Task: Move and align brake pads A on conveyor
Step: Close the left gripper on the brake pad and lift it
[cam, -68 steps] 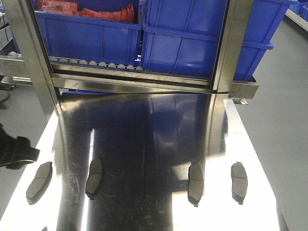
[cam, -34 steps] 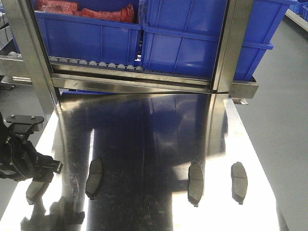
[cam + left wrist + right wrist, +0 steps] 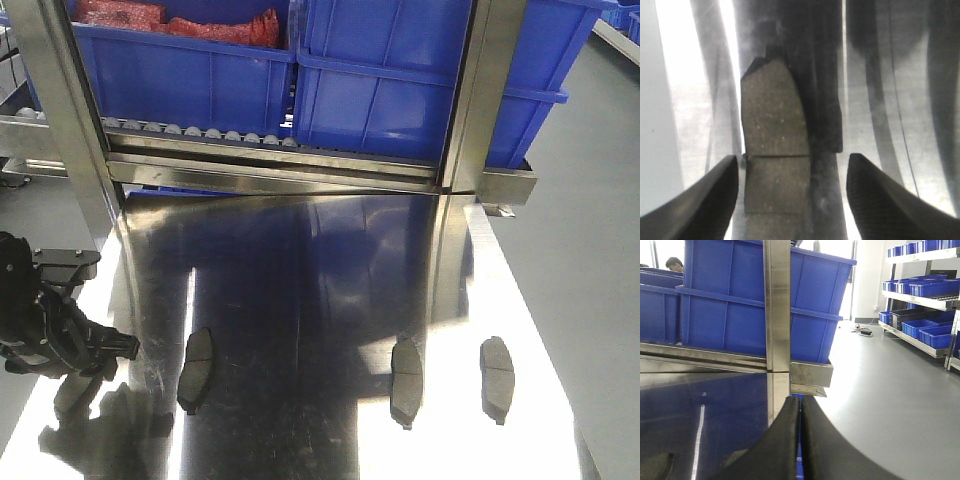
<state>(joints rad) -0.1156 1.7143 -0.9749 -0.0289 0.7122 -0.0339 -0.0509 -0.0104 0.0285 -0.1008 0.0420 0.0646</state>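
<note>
Brake pads A (image 3: 196, 370) are shown as four small dark grey oblongs lying flat and well apart in a loose row on the mirror-like steel tabletop (image 3: 320, 270), at roughly 8, 7, 5 and 4 o'clock of the front view; the conveyor is seen behind the tabletop. The leftmost pad (image 3: 72, 396) is partly covered by the left gripper (image 3: 100, 352), which is held wide open above it with nothing grasped. In the left wrist view this pad is seen lengthwise from 12 to 6 o'clock, its cross groove (image 3: 776, 156) level with the fingertips. It lies off-centre, just beside the finger at 8 o'clock (image 3: 715, 195) and apart from the finger at 4 o'clock (image 3: 880, 195); whether the nearer finger touches it cannot be told. The right gripper (image 3: 800, 407) is shown with its fingers pressed together on nothing, facing a steel post (image 3: 777, 315) and blue bins (image 3: 730, 305). Each pad is judged to be rigid, dense for its size and not fragile, but thin and low on a slick surface, so that sliding or turning is expected if one finger arrives first. A hold across the short width, at the groove and on the two long edges, is indicated. For this the fingertips are to be lowered to the tabletop and the gripper centred toward 9 o'clock.
</note>
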